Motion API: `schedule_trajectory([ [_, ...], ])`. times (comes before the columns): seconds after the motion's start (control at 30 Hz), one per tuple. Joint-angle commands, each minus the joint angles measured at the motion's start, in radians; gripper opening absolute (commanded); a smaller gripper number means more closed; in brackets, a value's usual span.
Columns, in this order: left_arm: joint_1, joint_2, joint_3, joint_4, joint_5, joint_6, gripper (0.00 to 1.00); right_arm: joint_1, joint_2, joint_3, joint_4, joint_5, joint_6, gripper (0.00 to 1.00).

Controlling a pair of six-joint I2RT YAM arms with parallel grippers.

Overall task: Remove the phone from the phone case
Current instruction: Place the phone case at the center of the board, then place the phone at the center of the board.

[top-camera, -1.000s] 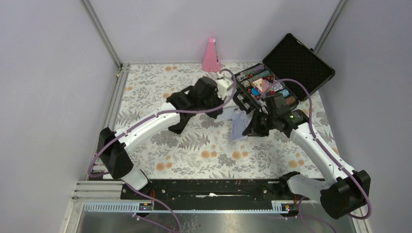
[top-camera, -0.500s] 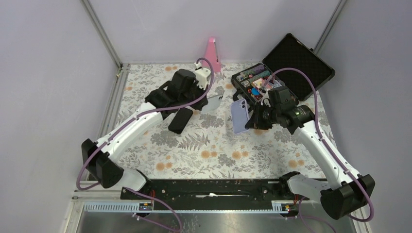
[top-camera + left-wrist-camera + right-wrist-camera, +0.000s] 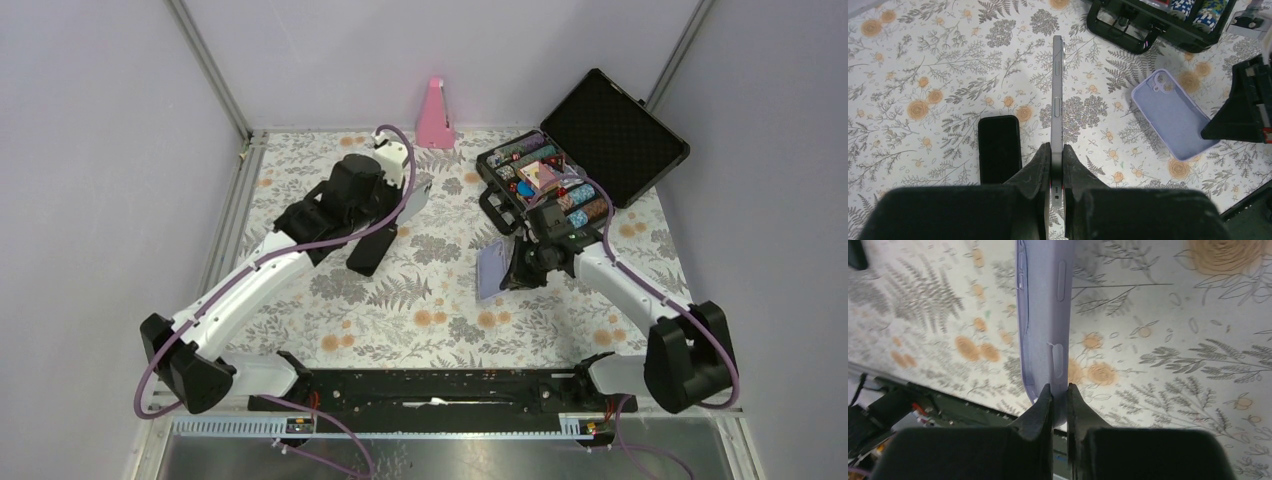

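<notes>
Top external view: the floral desk (image 3: 430, 310) carries an open black chip case (image 3: 600, 150) at back right.
Phone case (image 3: 1043, 315): lilac, near the chip case; the right gripper (image 3: 1060, 390) pinches a long side wall near one end, jaws almost closed; long axis runs straight out from the fingers.
Phone (image 3: 1056, 90): out of the case, well to its left, on edge above the desk; the left gripper (image 3: 1056, 150) clamps its near end, jaws narrow; long axis points away from the fingers.
Black handset (image 3: 999, 147): flat on the desk beneath.

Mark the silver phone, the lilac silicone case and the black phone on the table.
silver phone (image 3: 1056, 75), left wrist view, side edge above the button
lilac silicone case (image 3: 1178, 120), left wrist view, middle of flat panel
black phone (image 3: 999, 147), left wrist view, centre of dark face
</notes>
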State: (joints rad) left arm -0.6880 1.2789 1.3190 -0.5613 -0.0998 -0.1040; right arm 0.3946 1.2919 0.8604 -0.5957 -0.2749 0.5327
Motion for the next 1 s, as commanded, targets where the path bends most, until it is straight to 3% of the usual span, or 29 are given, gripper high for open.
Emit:
schedule_trajectory([
  [0.0,0.001,-0.022,-0.030,0.109,-0.009,-0.009,0.00,0.001,0.057,-0.027,0.109,0.115,0.004,0.08],
  [0.07,-0.006,-0.015,-0.056,0.119,-0.001,-0.019,0.00,0.001,0.095,-0.022,0.096,0.163,-0.006,0.17],
  [0.17,-0.041,0.008,-0.094,0.139,-0.017,-0.020,0.00,0.002,0.135,0.005,0.048,0.222,-0.015,0.44],
  [0.27,-0.098,0.046,-0.125,0.159,-0.068,0.008,0.00,0.000,0.133,0.038,-0.003,0.248,-0.023,0.58],
  [0.43,-0.169,0.126,-0.124,0.172,-0.189,0.017,0.00,-0.001,0.056,0.081,-0.069,0.247,-0.033,0.67],
  [0.87,-0.375,0.475,0.015,0.155,-0.652,0.089,0.00,-0.100,-0.168,0.069,-0.218,0.346,-0.026,0.67],
  [0.97,-0.411,0.540,0.021,0.155,-0.699,0.114,0.00,-0.159,-0.204,0.055,-0.239,0.343,-0.031,0.67],
])
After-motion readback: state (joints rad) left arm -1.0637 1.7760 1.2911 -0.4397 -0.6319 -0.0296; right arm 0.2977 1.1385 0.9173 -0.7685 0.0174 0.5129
